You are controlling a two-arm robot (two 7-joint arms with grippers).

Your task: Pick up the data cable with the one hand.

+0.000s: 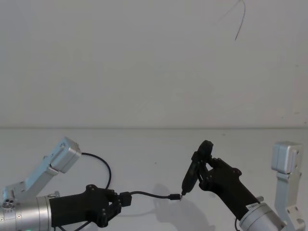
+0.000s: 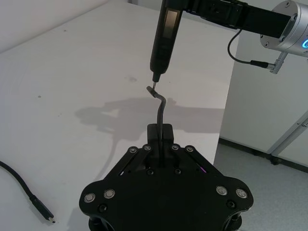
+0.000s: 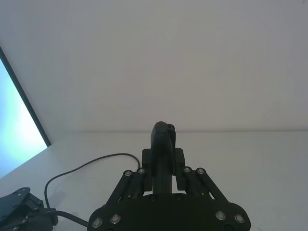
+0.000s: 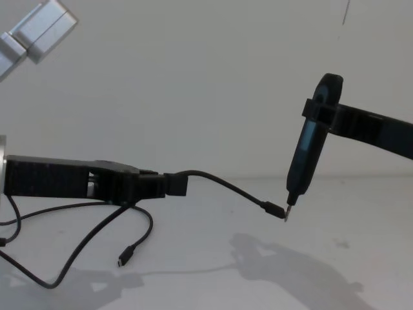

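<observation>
My left gripper [image 1: 115, 199] [image 4: 161, 183] hovers low over the white table, shut on the data cable [image 1: 149, 194] at a thick black block near one end. A short stretch of cable [image 4: 226, 184] sticks out rightward, and its small plug [image 4: 277, 212] meets the metal tip of a black pen-shaped tool [image 4: 310, 148] [image 1: 195, 171]. My right gripper [image 1: 206, 169] [image 3: 163, 161] is shut on that tool, held tilted tip-down. In the left wrist view the cable [image 2: 160, 108] rises from the gripper [image 2: 161, 144] to the tool [image 2: 163, 38].
The rest of the cable loops back behind the left gripper, and its other plug [image 4: 124, 258] [image 2: 45, 214] rests on the white table [image 1: 144, 149]. The table's edge [image 2: 226, 110] drops to the floor beside the right arm [image 2: 250, 19].
</observation>
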